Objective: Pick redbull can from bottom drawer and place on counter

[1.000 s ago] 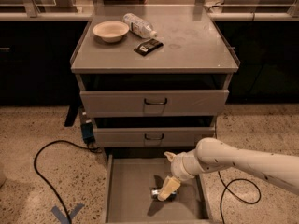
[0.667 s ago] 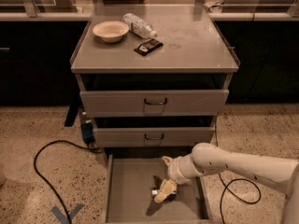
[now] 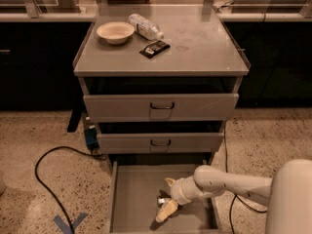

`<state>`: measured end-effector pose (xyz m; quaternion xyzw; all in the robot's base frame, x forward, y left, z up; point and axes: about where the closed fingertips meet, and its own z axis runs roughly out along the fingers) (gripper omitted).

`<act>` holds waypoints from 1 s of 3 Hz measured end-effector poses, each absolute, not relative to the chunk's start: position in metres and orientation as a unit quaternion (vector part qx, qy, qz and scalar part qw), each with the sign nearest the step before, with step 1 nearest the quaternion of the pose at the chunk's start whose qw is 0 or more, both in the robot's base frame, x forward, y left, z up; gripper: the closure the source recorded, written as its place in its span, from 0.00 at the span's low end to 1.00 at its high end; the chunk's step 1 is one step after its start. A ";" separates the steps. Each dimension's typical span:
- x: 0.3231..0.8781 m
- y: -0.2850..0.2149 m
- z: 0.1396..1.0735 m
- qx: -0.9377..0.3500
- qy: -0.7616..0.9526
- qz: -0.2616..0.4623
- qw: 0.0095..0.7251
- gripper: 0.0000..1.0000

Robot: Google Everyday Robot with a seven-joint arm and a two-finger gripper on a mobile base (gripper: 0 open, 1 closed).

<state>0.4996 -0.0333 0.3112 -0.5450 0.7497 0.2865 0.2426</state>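
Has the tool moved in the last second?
Yes. The tool slid slightly toward the front of the bottom drawer, away from the middle drawer's handle.

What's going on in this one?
The robot's arm is reaching down into the open bottom drawer. Its end effector is at the redbull can on the drawer floor, with its fingers spread on either side; the can is not yet lifted. The counter above holds a bowl, a plastic bottle and a dark packet.

Smooth white rounded arm, bulbous wrist, tan jaws low over bottom drawer
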 end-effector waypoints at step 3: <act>0.493 -0.029 0.258 -0.514 0.757 0.327 0.237 0.00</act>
